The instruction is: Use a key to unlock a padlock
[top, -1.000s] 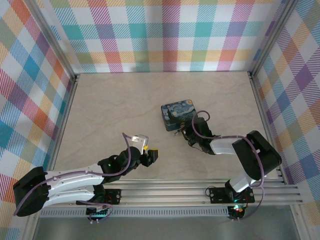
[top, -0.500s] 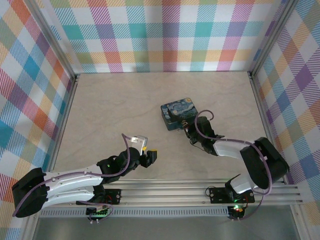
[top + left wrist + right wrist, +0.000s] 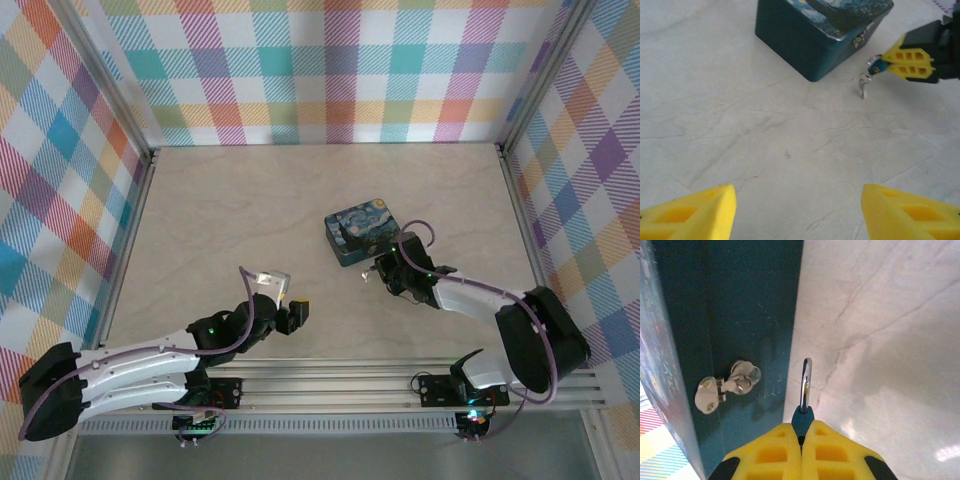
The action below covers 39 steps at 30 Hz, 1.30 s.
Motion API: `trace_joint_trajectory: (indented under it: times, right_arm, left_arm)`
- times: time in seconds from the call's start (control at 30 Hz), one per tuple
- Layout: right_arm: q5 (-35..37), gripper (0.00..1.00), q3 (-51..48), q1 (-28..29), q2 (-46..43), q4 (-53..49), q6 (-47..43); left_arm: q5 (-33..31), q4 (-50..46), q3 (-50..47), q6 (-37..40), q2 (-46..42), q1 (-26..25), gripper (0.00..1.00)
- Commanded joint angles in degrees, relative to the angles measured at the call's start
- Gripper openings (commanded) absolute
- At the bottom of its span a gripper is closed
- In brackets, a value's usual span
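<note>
Pinched the tiny light-blue padlock [image 3: 802,418] between the pressed-together yellow fingers [image 3: 771,452] of the right gripper [image 3: 801,432], with silver shackle [image 3: 805,380] pointing ahead, just beside the dark-blue swirl-painted rectangular tin [image 3: 362,231]. Dangled small silver keys [image 3: 863,86] below the padlock. Spread the yellow fingers [image 3: 695,212] of the left gripper [image 3: 798,196] wide over bare marbled tabletop [image 3: 790,125], gripping nothing.

My right gripper [image 3: 801,430] is pinched tight on the padlock [image 3: 802,419], with its silver shackle [image 3: 805,380] poking out just right of the dark-blue tin [image 3: 730,315] and its little silvery clasp [image 3: 730,385].
</note>
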Motion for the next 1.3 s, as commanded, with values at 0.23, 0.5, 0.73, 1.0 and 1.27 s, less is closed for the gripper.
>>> trace_joint_trajectory:
  times: [0.23, 0.5, 0.73, 1.0, 1.27]
  right_arm:
    - [-5.8, 0.00, 2.6, 0.5, -7.5, -13.1, -11.7]
    - [-11.7, 0.00, 6.5, 8.8, -4.5, -25.9, -24.1]
    - [-14.2, 0.00, 9.5, 17.3, 2.8, -29.5, -26.5]
    - [-14.7, 0.00, 8.6, 18.0, 4.7, -33.3, -29.8]
    - [-12.0, 0.38, 11.1, 18.0, 4.4, -38.9, -34.7]
  left_arm:
    - [-6.9, -21.5, 6.9, -2.4, -10.1, 3.4, 0.83]
    - [-6.0, -34.2, 13.3, -4.6, -10.9, 5.6, 1.00]
    - [-3.2, -38.0, 12.5, -9.7, -10.1, 6.3, 1.00]
    - [2.2, -39.9, 9.8, -13.3, -10.1, 6.4, 1.00]
    - [3.7, -40.1, 9.0, -14.9, -10.6, 6.4, 1.00]
